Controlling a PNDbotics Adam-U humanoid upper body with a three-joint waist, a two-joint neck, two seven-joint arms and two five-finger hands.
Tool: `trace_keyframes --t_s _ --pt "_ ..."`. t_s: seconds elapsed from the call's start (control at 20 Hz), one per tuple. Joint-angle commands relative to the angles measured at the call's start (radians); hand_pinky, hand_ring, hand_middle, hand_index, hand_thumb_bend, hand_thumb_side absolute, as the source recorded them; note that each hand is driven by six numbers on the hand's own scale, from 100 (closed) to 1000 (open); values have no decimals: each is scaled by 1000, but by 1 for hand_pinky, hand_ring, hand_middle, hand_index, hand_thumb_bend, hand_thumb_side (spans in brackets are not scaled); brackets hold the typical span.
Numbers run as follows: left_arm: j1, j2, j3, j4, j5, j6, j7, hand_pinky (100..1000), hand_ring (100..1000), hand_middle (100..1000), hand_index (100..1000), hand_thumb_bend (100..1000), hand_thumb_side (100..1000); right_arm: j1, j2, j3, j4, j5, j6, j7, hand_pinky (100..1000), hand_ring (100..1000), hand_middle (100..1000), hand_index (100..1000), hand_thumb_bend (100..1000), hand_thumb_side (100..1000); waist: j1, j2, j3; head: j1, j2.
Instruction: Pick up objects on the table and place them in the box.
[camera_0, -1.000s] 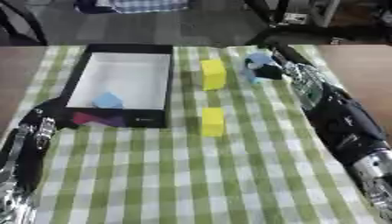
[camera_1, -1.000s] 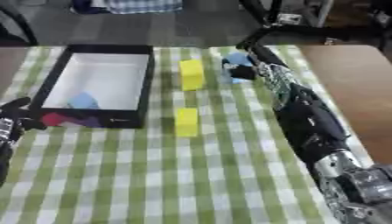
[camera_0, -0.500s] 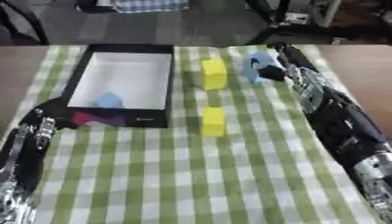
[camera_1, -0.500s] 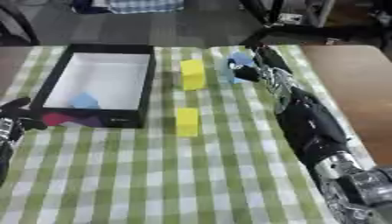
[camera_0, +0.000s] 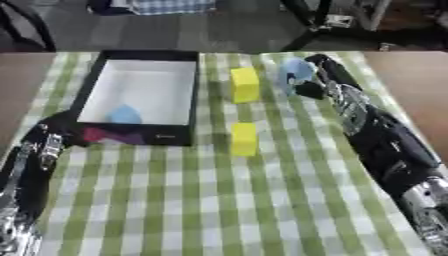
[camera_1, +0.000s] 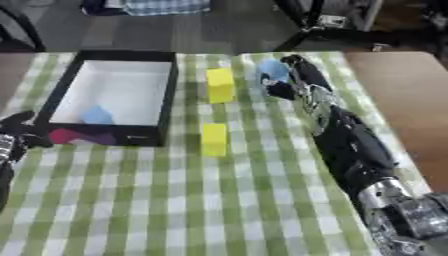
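Light-blue object (camera_0: 296, 70) sits in the upper centre of the frame, grasped by the right hand (camera_0: 308, 82), fingers curled round it. Compared with one second ago it appears slightly raised off the green checked tablecloth (camera_0: 262, 200); judged: pick achieved, transfer to the black box (camera_0: 188, 95) pending. Box, upper left, already holds a blue piece (camera_0: 124, 114). Two yellow blocks (camera_0: 244, 85) (camera_0: 243, 138) remain outside. Left hand (camera_0: 39, 150), lower left, rests beside the box; its fingers cannot be judged.

Black arms (camera_0: 385, 145), silver joints
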Motion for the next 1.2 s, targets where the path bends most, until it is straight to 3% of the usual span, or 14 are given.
trace_keyframes --t_s 0.05,0.45,0.65,0.8,0.85,0.95,1.0,1.05,1.1,1.2 --pt "-13 9 6 -18 -1 -1 -1 788 559 570 835 110 762 -14 -8 -4 -6 -10 -3 8 942 950 956 938 232 739 6 -1 2 -4 -9" --pt "-15 8 5 -18 -1 -1 -1 788 559 570 834 110 762 -9 0 -1 -4 -19 -9 20 923 930 952 937 210 713 7 3 3 -8 -10" --pt "-16 7 5 -18 -1 -1 -1 788 559 570 834 109 762 -6 3 0 -5 -8 -7 18 876 874 920 920 100 564 7 3 4 -8 -11" --pt "-16 7 6 -19 0 -1 -1 788 559 570 834 109 763 -4 5 -1 -7 3 -6 13 837 795 866 903 100 362 7 3 3 -7 -11" --pt "-16 7 6 -19 0 -1 -1 788 559 570 834 109 763 -3 5 -1 -8 4 -6 11 837 795 866 903 100 362 7 3 3 -8 -11" --pt "-16 7 6 -19 0 -1 -1 788 559 570 834 109 763 -1 7 -3 -12 4 -8 2 824 757 816 889 100 224 8 3 3 -7 -10" --pt "-16 7 6 -19 0 0 -1 788 559 570 834 109 763 -1 7 -3 -15 4 -8 -5 826 727 758 870 100 100 8 3 2 -7 -10" --pt "-16 7 6 -19 0 0 -1 788 559 570 834 108 763 0 8 -3 -17 5 -7 -16 825 723 749 868 100 100 8 3 2 -7 -10" --pt "-16 7 6 -19 0 0 -1 788 559 570 834 108 763 1 8 -4 -20 5 -4 -29 819 685 654 848 100 100 8 3 2 -7 -9" --pt "-15 8 6 -18 0 0 -1 788 559 570 834 108 763 1 9 -5 -28 4 1 -61 816 647 574 828 100 100 8 3 2 -7 -8"
